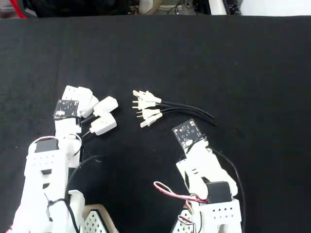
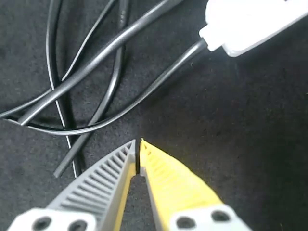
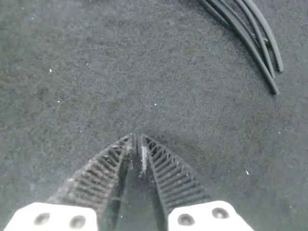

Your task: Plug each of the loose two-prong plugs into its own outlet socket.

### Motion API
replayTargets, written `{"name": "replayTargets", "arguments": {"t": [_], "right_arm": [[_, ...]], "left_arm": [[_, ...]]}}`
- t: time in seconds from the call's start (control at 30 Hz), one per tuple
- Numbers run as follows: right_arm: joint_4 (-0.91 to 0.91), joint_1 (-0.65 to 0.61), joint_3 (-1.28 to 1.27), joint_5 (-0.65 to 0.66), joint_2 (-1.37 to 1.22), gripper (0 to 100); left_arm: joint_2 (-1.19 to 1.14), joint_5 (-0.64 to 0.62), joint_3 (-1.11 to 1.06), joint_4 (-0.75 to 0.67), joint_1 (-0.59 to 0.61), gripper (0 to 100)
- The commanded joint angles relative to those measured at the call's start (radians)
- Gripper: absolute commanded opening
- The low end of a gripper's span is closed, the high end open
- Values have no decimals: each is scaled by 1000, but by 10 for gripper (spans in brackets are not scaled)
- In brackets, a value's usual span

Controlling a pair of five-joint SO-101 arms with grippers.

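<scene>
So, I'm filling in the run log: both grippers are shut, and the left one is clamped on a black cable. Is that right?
Not quite. The left gripper is shut, but on nothing: in the left wrist view the black cables lie beyond its tips, untouched. The rest holds: the right gripper is shut as well.

Even light from above in the high view, bright enough. The black cloth soaks it up, so hardly any shadows land on it. White sockets and arm shells blow out. On the left wrist view one socket glares white and the cables carry thin highlight stripes. The right wrist view is flat and soft, and the cloth comes out paler.
</scene>
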State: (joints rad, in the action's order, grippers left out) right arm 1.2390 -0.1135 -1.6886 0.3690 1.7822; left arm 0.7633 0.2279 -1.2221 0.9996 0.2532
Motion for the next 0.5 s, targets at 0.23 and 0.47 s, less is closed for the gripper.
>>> {"name": "replayTargets", "arguments": {"t": [0.23, 0.47], "right_arm": [[6, -12, -1, -5, -7, 14], [6, -12, -1, -5, -7, 14]], "left_arm": [[-147, -9, 136, -12, 10, 30], [-253, -9, 177, -15, 18, 30]]}}
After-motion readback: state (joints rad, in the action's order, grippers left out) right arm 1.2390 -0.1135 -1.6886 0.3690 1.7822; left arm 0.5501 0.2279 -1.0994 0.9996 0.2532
